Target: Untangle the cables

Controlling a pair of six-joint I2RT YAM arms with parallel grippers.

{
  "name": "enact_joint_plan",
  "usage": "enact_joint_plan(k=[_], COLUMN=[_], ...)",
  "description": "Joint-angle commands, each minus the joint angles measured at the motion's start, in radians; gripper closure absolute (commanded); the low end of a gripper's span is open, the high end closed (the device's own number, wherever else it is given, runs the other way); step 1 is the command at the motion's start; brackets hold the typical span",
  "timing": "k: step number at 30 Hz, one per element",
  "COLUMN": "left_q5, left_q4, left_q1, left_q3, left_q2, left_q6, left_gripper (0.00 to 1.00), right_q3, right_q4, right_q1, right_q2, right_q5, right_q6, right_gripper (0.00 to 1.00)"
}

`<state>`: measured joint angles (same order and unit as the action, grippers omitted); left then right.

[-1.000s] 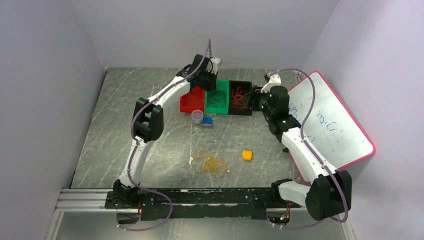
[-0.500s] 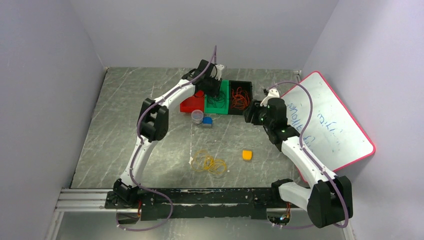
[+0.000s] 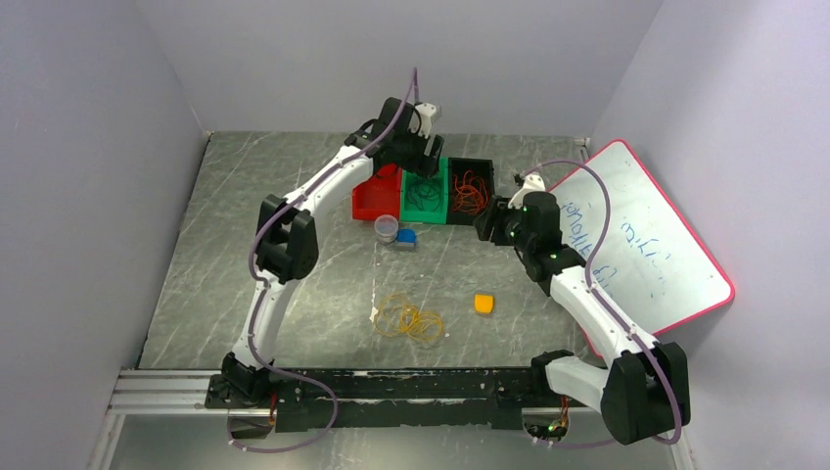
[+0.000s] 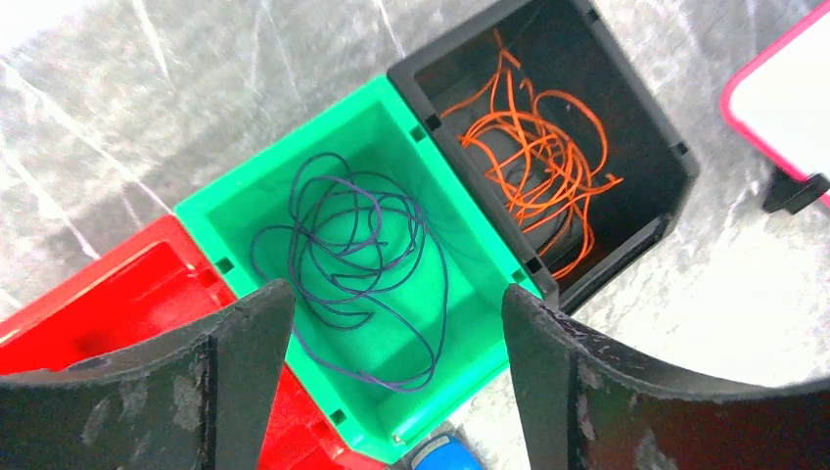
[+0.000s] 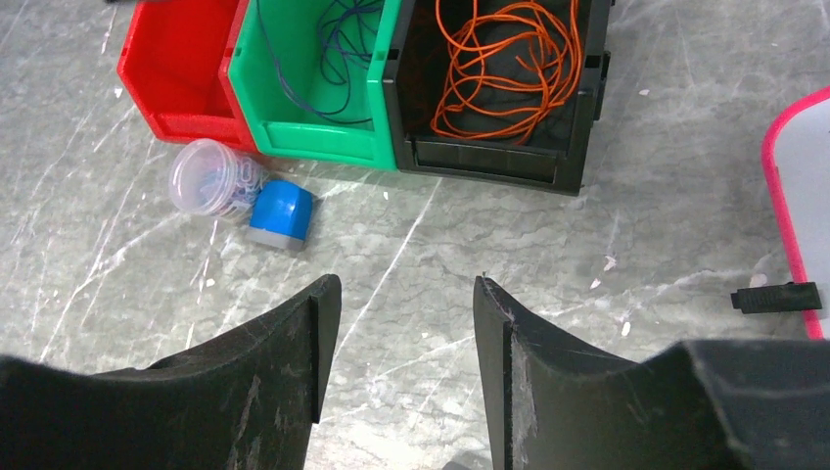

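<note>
The left gripper [image 4: 393, 294] hangs above the bins with its fingers spread wide and nothing between them; in the top view it sits at upper centre [image 3: 423, 157]. Framed between its fingers is the green bin [image 4: 470, 250], where the purple cable [image 4: 357, 255] lies in loose loops on the floor. Touching it to the upper right of the wrist view is the black bin [image 4: 675, 157], which holds the orange cable [image 4: 533, 157] in a tangled heap. The red bin [image 4: 117, 304] adjoins the green one at lower left. The right gripper [image 5: 406, 284] is also parted and empty, hovering over bare table [image 5: 607, 196] just below the black bin; in the top view it is right of centre [image 3: 486, 223]. Left of it in its wrist view, a clear jar [image 5: 210, 178] and a blue cap [image 5: 281, 213] lie touching each other on the table, just below the red and green bins. In the top view the yellow cable [image 3: 409, 319] lies coiled on the table at lower centre, well apart from the bins and both grippers, with an orange block [image 3: 484, 304] near its right. A whiteboard [image 3: 641, 240] leans along the right edge.
</note>
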<state>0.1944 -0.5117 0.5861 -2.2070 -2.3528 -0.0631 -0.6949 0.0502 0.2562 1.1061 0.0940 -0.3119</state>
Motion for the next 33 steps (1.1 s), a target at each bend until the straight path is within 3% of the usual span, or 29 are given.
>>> enact_joint_plan(k=[1, 6, 13, 19, 26, 33], left_q5=[-0.036, -0.059, -0.067, -0.023, -0.033, -0.001], left_q4=[0.021, 0.022, 0.092, 0.166, 0.211, 0.228], left_q1=[0.007, 0.007, 0.007, 0.008, 0.020, 0.117], left_q3=[0.012, 0.056, 0.256, 0.588, 0.983, 1.249], left_q2=[0.089, 0.135, 0.315, 0.565, 0.841, 1.010], left_q6=[0.007, 0.010, -0.003, -0.062, -0.183, -0.216], left_gripper=[0.17, 0.16, 0.18, 0.21, 0.27, 0.29], right_q3=[0.003, 0.003, -0.017, -0.040, -0.010, -0.006], right_q4=[-0.026, -0.020, -0.012, 0.079, 0.130, 0.121], right_q1=[-0.003, -0.003, -0.003, 0.020, 0.135, 0.207], right_q2=[0.008, 0.007, 0.020, 0.050, 0.062, 0.109], right_q5=[0.013, 0.011, 0.088, 0.239, 0.218, 0.202], right_q6=[-0.004, 0.003, 0.030, 0.063, 0.043, 0.040], right_gripper=[0.44, 0.44, 0.44, 0.45, 0.45, 0.45])
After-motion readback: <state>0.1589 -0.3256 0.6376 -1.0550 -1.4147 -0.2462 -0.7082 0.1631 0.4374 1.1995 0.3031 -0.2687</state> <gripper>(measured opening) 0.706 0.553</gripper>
